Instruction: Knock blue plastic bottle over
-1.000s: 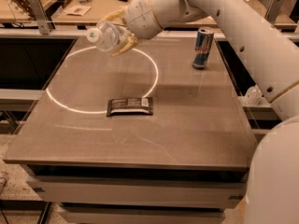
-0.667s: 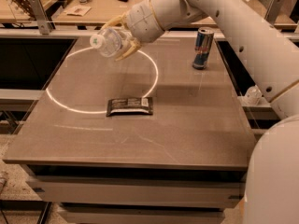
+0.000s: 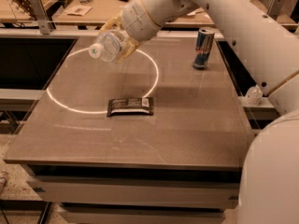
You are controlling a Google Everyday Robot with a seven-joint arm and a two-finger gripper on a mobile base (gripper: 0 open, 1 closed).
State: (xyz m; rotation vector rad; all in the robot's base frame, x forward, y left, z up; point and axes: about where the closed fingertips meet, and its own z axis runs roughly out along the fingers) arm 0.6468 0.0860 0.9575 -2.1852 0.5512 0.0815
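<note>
Gripper on my arm is clamped around the blue plastic bottle; the bottle hangs in the air above the far part of the table, tilted, cap pointing down-left in my view; a dark packet lies nearer; a drink can stands well apart.

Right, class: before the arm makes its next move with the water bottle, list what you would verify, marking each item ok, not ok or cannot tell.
1. Gripper grips the blue plastic bottle: ok, fingers closed around it.
2. Bottle off upright: ok, tipped over, cap pointing left.
3. Bottle lying on the table: not ok, it hangs in the gripper.
4. Can out of the way: ok, upright, well to the right.
5. Dark packet out of the way: ok, flat, nearer the camera.
</note>
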